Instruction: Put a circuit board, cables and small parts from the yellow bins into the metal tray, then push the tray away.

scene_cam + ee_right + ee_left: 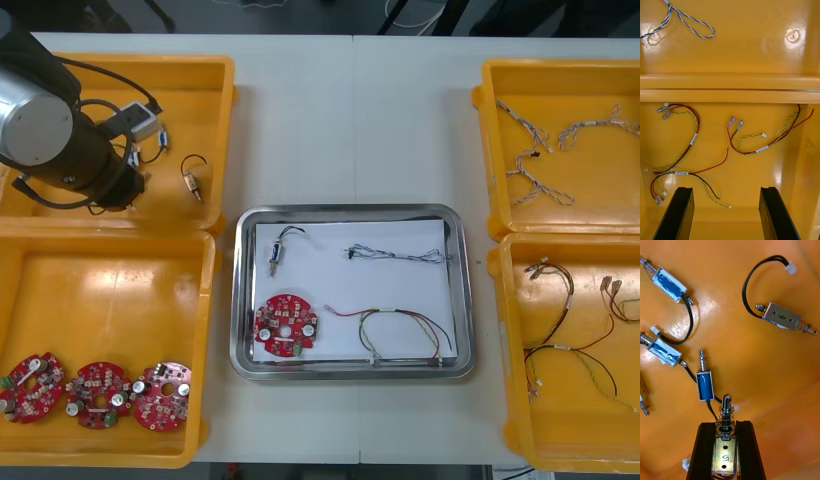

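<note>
Fingers [706,450] of the left gripper [726,426] are pinching a small metal part [724,457] between them, its spring and pin poking out past the fingertips, just above the floor of the far-left yellow bin [760,367]. Close beside the held piece lies a blue-wrapped part [704,384], and a silver part [784,317] with a black lead rests well apart from it on the same floor. Seen from the front, the left arm [60,130] reaches down into that bin. Between the bins the metal tray [240,300], white inside, holds a circuit board [285,325], a lone small part [273,250], a blue and white cable [395,253] and a red and yellow cable [400,330]. Three spare boards [100,382] sit in the near-left bin [110,290]. The right gripper [724,191] hangs with its fingers spread wide over the near-right bin [715,123], above loose red, yellow and black cables [692,140]
</note>
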Controlling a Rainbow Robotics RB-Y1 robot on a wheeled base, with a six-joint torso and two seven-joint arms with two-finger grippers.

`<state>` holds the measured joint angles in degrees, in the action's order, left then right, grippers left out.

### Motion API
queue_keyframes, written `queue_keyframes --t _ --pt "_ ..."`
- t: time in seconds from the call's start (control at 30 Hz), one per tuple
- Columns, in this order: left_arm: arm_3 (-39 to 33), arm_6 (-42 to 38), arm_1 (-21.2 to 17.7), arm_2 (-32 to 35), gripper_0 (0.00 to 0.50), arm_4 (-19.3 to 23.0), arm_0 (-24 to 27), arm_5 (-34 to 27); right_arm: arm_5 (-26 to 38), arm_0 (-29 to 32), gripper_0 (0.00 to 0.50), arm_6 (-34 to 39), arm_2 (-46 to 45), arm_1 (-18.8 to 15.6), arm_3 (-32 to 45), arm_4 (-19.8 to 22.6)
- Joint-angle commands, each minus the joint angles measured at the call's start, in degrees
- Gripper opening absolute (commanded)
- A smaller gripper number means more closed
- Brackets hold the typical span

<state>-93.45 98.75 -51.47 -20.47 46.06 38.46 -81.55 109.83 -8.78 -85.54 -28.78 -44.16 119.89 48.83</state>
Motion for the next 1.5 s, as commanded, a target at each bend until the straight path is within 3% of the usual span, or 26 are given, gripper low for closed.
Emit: queue_keyframes --t 0.03,0.63,1.1,1.5 --pt "0.7 -2.3 -4.0 -0.1 0.0 2.4 -0.6 3.0 0.2 0.7 0.5 1.8 0.7 0.7 1.7 0.3" --pt "7.8 0.0 -4.5 -0.2 0.0 6.6 -0.8 5.1 0.2 0.7 0.5 1.8 0.7 0.7 1.7 0.3" --pt "10.8 1.4 -4.6 -0.2 0.0 7.0 -1.0 9.3 0.2 0.7 0.5 1.8 0.7 0.7 1.7 0.3" --pt "18.0 10.7 -5.5 -0.2 0.0 9.2 3.1 9.2 0.2 0.7 0.5 1.8 0.7 0.7 1.7 0.3"
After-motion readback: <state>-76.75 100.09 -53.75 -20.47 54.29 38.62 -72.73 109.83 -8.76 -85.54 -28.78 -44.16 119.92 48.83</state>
